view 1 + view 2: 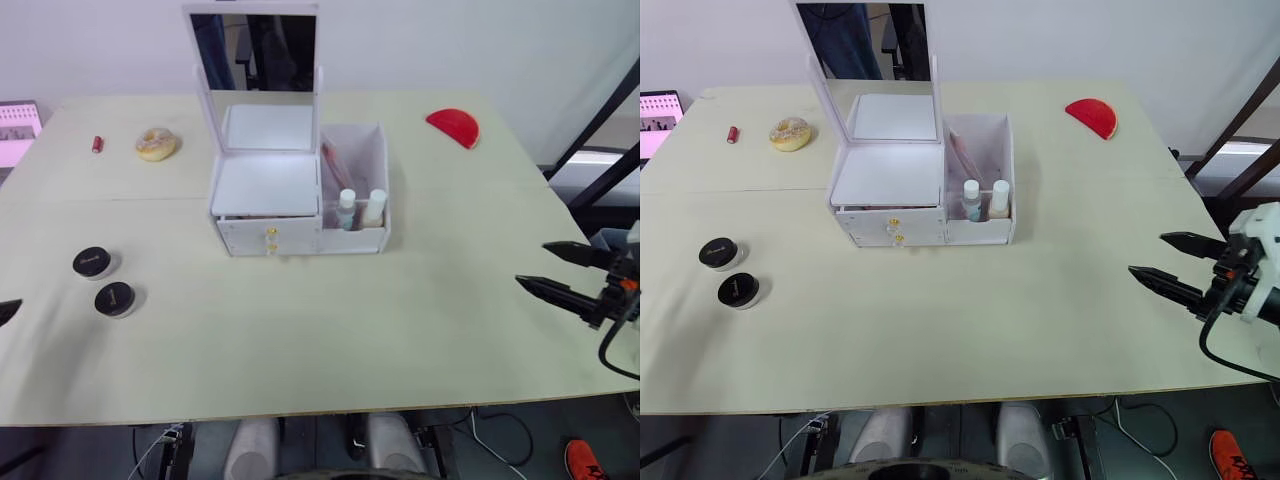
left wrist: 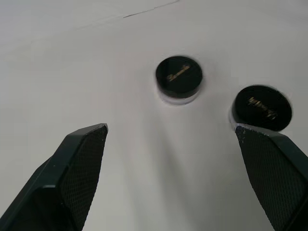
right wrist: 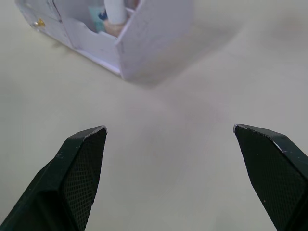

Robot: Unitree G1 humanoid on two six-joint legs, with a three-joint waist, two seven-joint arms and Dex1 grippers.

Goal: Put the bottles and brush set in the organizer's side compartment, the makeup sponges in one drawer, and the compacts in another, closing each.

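The white organizer [image 1: 268, 190] with its upright mirror stands at the middle back of the table. Its side compartment [image 1: 358, 160] holds two bottles [image 1: 346, 209] [image 1: 374, 206] and a pinkish brush set [image 1: 333, 165]. Both small drawers with gold knobs [image 1: 271, 240] look pushed in. Two round black compacts [image 1: 92, 262] [image 1: 115, 298] lie on the left of the table. My left gripper [image 2: 171, 129] is open just short of the compacts [image 2: 178, 77] [image 2: 262, 107], holding nothing. My right gripper [image 1: 533, 263] is open and empty over the table's right edge, far from the organizer [image 3: 144, 45]. The makeup sponges are out of view.
A doughnut-shaped item [image 1: 156, 144] and a small red tube [image 1: 97, 144] lie at the back left. A red half-disc [image 1: 453, 126] lies at the back right. The tan table [image 1: 330, 340] has broad bare room in front of the organizer.
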